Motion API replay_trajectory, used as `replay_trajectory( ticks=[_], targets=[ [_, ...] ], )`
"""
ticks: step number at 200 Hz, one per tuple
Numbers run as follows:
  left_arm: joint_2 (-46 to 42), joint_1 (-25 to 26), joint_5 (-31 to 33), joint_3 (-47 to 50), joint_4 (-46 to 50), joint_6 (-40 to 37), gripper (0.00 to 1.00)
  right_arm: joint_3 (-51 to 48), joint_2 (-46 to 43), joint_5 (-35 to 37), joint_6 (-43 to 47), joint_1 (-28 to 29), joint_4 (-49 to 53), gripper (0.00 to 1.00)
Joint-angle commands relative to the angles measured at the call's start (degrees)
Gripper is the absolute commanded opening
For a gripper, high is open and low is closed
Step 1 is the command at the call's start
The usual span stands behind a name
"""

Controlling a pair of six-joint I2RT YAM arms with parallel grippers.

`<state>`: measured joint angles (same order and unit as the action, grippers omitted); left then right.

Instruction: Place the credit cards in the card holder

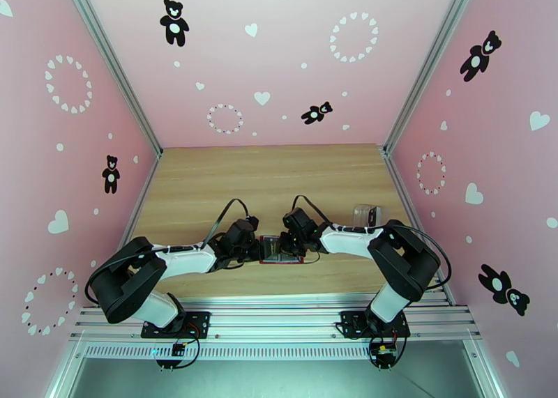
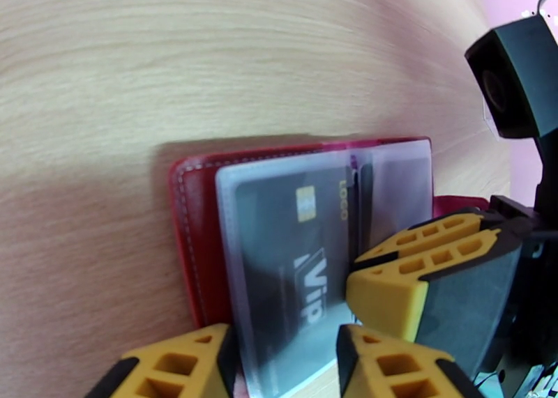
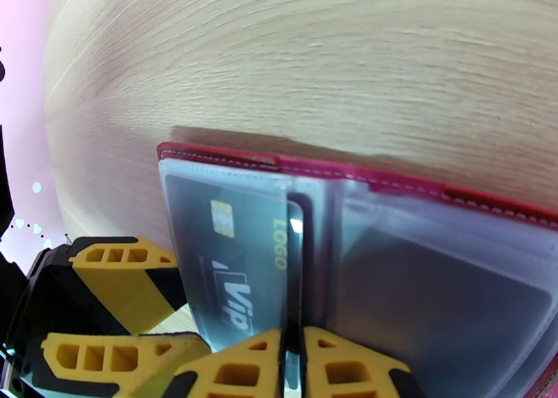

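Note:
The dark red card holder (image 1: 270, 253) lies open on the table near the front edge, between both grippers, its clear sleeves up. One sleeve holds a dark credit card (image 2: 293, 253) marked VIP, also seen in the right wrist view (image 3: 230, 267). My right gripper (image 3: 293, 354) is shut on the edge of this same card (image 3: 295, 253), which sticks out of its sleeve by the spine. In the left wrist view the right gripper (image 2: 363, 270) meets that card (image 2: 363, 204). My left gripper (image 2: 286, 354) stands open, its fingers (image 2: 174, 364) either side of the sleeve's near edge.
A clear plastic case (image 1: 367, 215) sits on the wooden table (image 1: 279, 176) at the right, just beyond the right arm. Pink walls close in the table on three sides. Bare wood stretches behind the card holder (image 3: 390, 180).

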<state>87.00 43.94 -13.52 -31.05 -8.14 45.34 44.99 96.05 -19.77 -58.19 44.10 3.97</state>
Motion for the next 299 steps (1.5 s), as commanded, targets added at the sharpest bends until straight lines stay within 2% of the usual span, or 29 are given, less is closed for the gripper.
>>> replay_trajectory(
  ticks=[1, 54, 105, 146, 219, 258, 299],
  targets=[
    [-1.3, -0.1, 1.5, 0.5, 2.1, 0.4, 0.44, 0.9, -1.7, 2.1, 2.1, 0.8, 4.7, 0.17],
    [-7.9, -0.1, 4.6, 0.4, 6.8, -0.3, 0.44, 3.2, -3.8, 3.5, 5.0, 0.8, 8.1, 0.17],
    [-6.0, -0.1, 3.7, 1.0, 4.7, 0.6, 0.44, 4.8, -0.7, 2.7, 5.9, 0.8, 8.2, 0.14],
    [-5.6, -0.1, 4.1, 1.0, 4.9, 0.4, 0.44, 5.9, -0.4, 5.3, 7.2, 0.8, 10.4, 0.15],
    [-5.0, -0.1, 5.2, 1.6, 4.4, 0.7, 0.44, 8.7, 1.6, 4.4, 8.3, 0.8, 11.5, 0.16],
    [-5.7, -0.1, 5.8, 2.3, 4.1, 0.3, 0.46, 10.1, 0.7, 5.4, 9.7, 0.8, 14.3, 0.19],
    [-9.0, -0.1, 6.9, 3.7, 4.2, -1.9, 0.54, 10.9, -3.4, 9.7, 11.8, 0.8, 19.5, 0.28]
  ],
)
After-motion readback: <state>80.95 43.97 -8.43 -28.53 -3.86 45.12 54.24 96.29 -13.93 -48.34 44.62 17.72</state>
